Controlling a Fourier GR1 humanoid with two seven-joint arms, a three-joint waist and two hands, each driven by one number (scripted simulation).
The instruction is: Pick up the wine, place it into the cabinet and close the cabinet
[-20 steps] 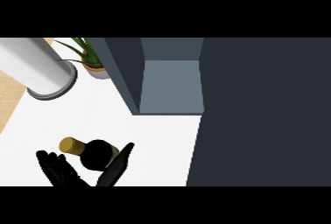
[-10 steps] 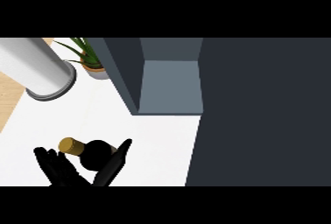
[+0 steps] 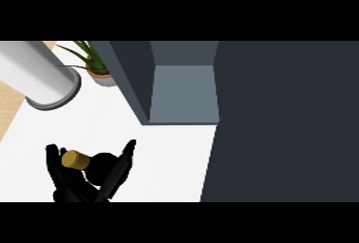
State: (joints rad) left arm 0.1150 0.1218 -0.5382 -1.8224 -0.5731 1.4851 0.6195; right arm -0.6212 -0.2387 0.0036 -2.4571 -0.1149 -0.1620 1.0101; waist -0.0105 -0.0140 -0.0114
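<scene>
Closest to me, low on the left of the head view, one hand (image 3: 84, 182) is open around the wine (image 3: 95, 165). The fingers (image 3: 125, 159) rise on the right of the dark bottle and more of the hand stands on its left, so they are spread on either side of it and the hand is not holding it yet. From the picture alone I cannot say for certain which hand this is; it sits on the left, so I take it for the left. The other hand does not show at all. The bottle's tan cap (image 3: 75, 160) points up and to the left, which tells me the bottle is tilted or seen nearly end-on; I cannot tell whether its base touches the white worktop (image 3: 168, 156).

I judge the step in hand to be the reach and grasp. To do the carry well after that I would raise the bottle clear of the worktop before travelling, hold it upright, and swing it up and to the right toward the open cabinet (image 3: 184, 92), whose grey inner floor lies beyond the hand. Its dark side wall (image 3: 129, 78) stands between bottle and opening, so I would come round the front edge, not cut across.

Farther back, the large grey cylinder (image 3: 45, 76) and the potted plant (image 3: 95, 64) are well apart from that path.
</scene>
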